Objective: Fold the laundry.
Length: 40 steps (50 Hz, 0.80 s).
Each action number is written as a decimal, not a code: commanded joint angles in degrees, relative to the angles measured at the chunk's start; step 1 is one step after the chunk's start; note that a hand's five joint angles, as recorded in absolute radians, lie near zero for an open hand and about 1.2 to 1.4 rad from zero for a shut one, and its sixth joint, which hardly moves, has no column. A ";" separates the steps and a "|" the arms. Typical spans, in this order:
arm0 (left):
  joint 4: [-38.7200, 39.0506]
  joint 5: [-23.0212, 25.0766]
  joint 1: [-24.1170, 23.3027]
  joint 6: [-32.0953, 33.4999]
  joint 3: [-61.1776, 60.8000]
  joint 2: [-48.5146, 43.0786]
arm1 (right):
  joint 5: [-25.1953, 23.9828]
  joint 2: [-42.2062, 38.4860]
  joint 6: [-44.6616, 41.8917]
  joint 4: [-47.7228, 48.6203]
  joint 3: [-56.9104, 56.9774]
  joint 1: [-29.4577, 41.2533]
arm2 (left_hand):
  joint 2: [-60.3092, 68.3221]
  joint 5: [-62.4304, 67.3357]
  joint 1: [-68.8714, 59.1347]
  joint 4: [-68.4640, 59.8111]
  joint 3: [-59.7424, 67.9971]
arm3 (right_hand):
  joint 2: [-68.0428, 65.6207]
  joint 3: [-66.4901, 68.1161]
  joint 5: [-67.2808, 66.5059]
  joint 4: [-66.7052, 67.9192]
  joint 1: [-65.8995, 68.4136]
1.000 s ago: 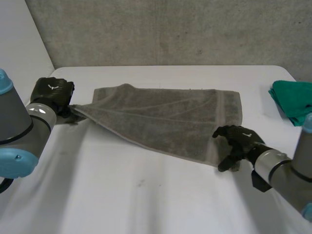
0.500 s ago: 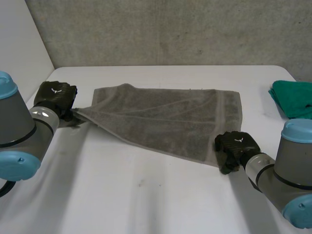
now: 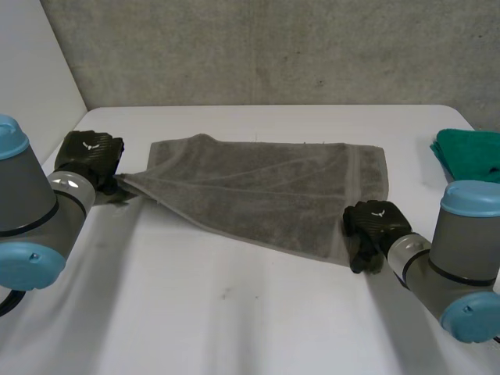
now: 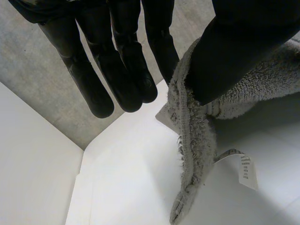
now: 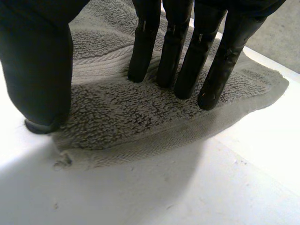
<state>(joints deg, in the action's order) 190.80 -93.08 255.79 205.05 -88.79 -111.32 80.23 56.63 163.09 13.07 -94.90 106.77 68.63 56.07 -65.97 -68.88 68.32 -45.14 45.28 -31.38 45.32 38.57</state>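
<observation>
A grey towel (image 3: 258,195) lies spread on the white table (image 3: 234,320), its left corner lifted and pulled toward my left hand (image 3: 90,152). In the left wrist view that corner of the towel (image 4: 192,140) is pinched between the thumb and a finger of my left hand (image 4: 234,51), with a white label (image 4: 246,171) hanging from it. My right hand (image 3: 371,223) rests on the towel's near right corner. In the right wrist view its straight fingers (image 5: 183,56) press down on the towel (image 5: 117,112), and the thumb stands apart at the towel's edge.
A folded green cloth (image 3: 469,160) lies at the table's right edge. A grey wall runs behind the table. Bare white table stretches in front of the towel.
My right hand has turned palm down and drawn onto the towel's near right corner, its fingers closing in. The left hand has kept its grip and barely moved.
</observation>
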 commanded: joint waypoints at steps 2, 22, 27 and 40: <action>0.01 0.00 0.06 0.00 -0.07 -0.04 | 0.19 -2.23 -0.22 -0.06 3.22 0.01 | 11.37 13.93 -14.03 -11.12 11.68 | -9.01 8.87 -12.77 8.83 15.58; 0.01 0.00 -0.02 0.00 -0.07 -0.04 | 0.54 -5.92 -0.31 -0.33 9.11 -0.07 | 11.37 13.93 -14.03 -11.12 11.68 | -9.01 8.88 -12.77 8.83 15.58; 0.01 0.00 -0.02 0.00 -0.25 -0.04 | 0.81 -6.62 -1.89 -0.59 9.99 -0.07 | 11.37 13.93 -14.03 -11.12 11.68 | -10.69 10.55 -14.45 10.51 17.26; 0.01 0.00 -0.02 0.00 -0.51 0.31 | -0.07 -2.50 -5.50 -6.12 9.82 -0.60 | 11.37 13.93 -14.03 -11.12 11.68 | -34.86 34.72 -38.62 34.68 41.43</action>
<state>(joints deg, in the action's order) 190.81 -93.06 255.76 205.04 -89.20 -111.25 81.05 50.79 158.03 11.11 -85.04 106.47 68.63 56.07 -65.97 -68.89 68.32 -67.43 67.63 -31.26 68.04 57.45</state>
